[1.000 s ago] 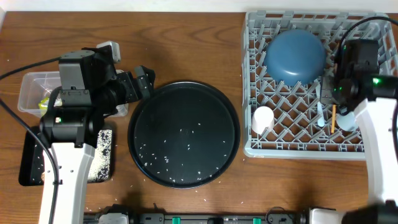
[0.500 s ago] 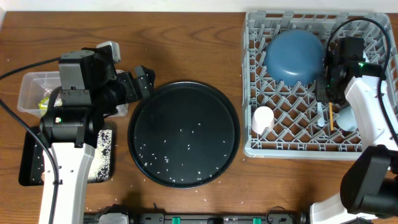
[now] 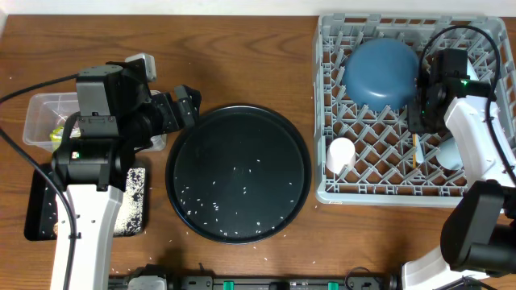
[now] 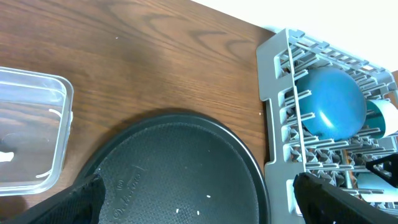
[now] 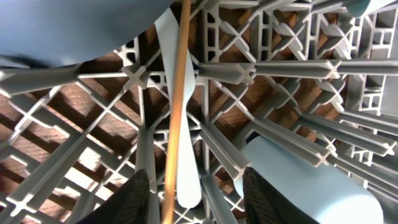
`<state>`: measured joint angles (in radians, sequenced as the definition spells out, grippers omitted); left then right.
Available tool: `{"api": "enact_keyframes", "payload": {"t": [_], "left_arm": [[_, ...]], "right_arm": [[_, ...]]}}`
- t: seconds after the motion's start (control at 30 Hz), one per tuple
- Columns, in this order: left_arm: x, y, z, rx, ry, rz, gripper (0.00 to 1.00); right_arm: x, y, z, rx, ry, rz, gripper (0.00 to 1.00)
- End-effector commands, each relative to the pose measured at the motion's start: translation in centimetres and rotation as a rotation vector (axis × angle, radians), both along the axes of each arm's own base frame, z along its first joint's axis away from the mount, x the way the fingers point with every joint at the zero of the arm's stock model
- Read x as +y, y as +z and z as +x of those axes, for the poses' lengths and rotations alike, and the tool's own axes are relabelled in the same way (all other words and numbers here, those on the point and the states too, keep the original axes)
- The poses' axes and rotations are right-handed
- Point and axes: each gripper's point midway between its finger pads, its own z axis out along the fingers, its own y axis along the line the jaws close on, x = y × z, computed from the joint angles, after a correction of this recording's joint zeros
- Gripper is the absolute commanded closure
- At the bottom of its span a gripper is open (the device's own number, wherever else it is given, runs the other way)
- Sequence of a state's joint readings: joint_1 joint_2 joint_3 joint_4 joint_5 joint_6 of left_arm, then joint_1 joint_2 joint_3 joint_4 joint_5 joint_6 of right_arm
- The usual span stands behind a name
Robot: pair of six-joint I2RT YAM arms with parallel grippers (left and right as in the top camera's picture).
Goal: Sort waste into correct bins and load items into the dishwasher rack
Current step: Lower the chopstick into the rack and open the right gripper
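Note:
The grey dishwasher rack [image 3: 403,189] holds an upturned blue bowl [image 3: 383,72], a white cup [image 3: 340,155], a light blue cup [image 3: 449,153], and a wooden chopstick [image 3: 416,151] lying along a pale spoon [image 5: 180,149]. My right gripper [image 3: 423,113] hangs open just above the chopstick [image 5: 177,106] and spoon, with the light blue cup [image 5: 305,180] to its right. My left gripper [image 3: 187,105] is open and empty above the round black tray's left rim. The clear tub [image 3: 40,109] holds a yellow-green wrapper [image 3: 58,129]. The carrot and plate are not in view.
The large round black tray [image 3: 238,173] sits mid-table with loose rice grains [image 3: 218,205] on it and shows in the left wrist view [image 4: 180,174]. A flat black tray [image 3: 40,209] at the left front holds white rice or tissue [image 3: 133,201].
My right gripper has moved left over the rack. The chopstick has shifted left and now lies against the spoon. The left arm has not moved.

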<state>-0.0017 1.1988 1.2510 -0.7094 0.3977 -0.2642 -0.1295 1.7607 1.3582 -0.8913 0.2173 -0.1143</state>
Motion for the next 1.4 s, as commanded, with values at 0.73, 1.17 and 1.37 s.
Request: {"api": "enact_keyframes", "payload": {"t": [0.73,1.17,1.37], "left_arm": [[0.0,1.0,0.1,-0.027,-0.006,-0.002,0.02],[0.0,1.0,0.1,-0.027,-0.006,-0.002,0.02],[0.0,1.0,0.1,-0.027,-0.006,-0.002,0.02]], "right_arm": [[3.9,18.3,-2.9,-0.446,0.015,0.183,0.01],[3.9,18.2,-2.8,-0.442,0.015,0.183,0.01],[4.2,20.7,-4.5,-0.517,0.025,0.173,0.01]]}}
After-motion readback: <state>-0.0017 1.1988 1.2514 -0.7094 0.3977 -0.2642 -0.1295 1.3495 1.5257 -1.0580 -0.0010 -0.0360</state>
